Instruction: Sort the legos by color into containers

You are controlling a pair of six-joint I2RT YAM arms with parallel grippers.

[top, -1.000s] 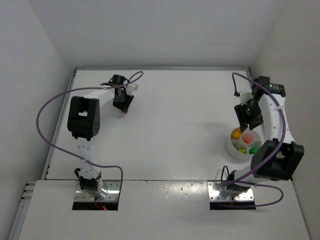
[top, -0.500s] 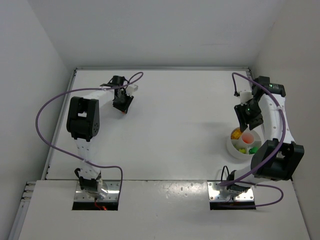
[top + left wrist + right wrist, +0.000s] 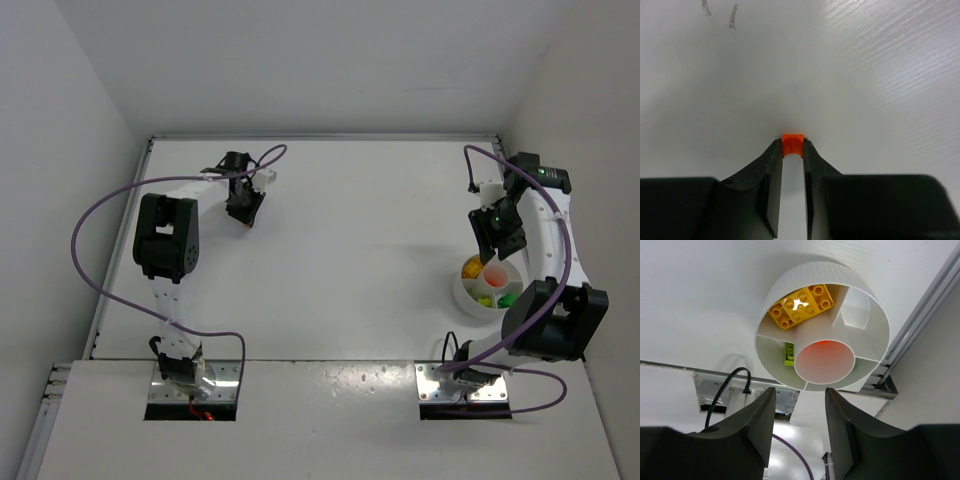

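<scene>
Since both fingertips of the left gripper press on opposite side walls of the orange lego, it reads as clamped on it. The brick is on the table at the far left, well apart from the dish; can't tell if it is lifted.

Judgement: the lego is tiny, light, rigid, smooth plastic, so it is slippery. Only the very tips hold it, so it could twist or squirt out. The flat opposite walls are the right hold, taken square and not at corners.

The right gripper has its jaws apart with nothing between, hovering over the dish.

Contents, near to far:
- A green lego sits in the near-left section.
- The centre cup glows red-orange; can't tell if that is a brick or tint.
- Yellow legos sit in the far section.
- The far-right section looks bare.
</scene>
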